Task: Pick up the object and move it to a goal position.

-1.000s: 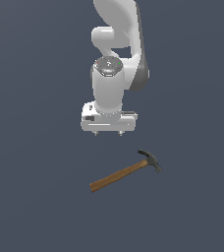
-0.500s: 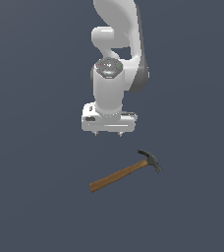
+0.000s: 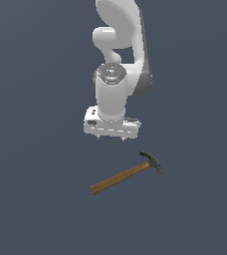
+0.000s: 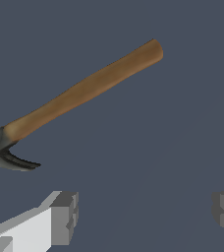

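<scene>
Wrist view shows the gripper spread wide above the worktop, apart from the flat-lying hammer.

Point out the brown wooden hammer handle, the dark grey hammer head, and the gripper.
brown wooden hammer handle [image 3: 120,178], exterior view, mid-shaft.
dark grey hammer head [image 3: 153,161], exterior view, middle of the head.
gripper [image 4: 143,214], wrist view, midway between fingertips.
</scene>
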You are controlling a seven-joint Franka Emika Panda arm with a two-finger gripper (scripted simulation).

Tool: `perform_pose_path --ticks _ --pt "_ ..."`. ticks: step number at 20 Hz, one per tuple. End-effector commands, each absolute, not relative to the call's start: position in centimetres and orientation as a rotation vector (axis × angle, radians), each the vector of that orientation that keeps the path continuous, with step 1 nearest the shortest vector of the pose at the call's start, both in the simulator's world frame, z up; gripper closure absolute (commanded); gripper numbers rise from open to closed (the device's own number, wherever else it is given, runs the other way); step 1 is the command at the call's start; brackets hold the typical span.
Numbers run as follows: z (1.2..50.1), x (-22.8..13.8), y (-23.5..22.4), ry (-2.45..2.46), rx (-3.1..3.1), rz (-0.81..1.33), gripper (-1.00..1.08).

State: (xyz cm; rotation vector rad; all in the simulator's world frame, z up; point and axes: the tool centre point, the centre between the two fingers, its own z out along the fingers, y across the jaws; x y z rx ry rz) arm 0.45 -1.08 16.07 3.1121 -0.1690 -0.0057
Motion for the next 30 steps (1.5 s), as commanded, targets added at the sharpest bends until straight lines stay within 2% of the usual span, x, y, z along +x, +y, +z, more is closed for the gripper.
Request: perform_pose_path --ticks 1,30 --pt "15.8 0.8 -0.9 -0.238 3.11 -0.006 -0.92" --pt "10.2 6.0 3.0 -1.349 2.834 -0.006 -0.92"
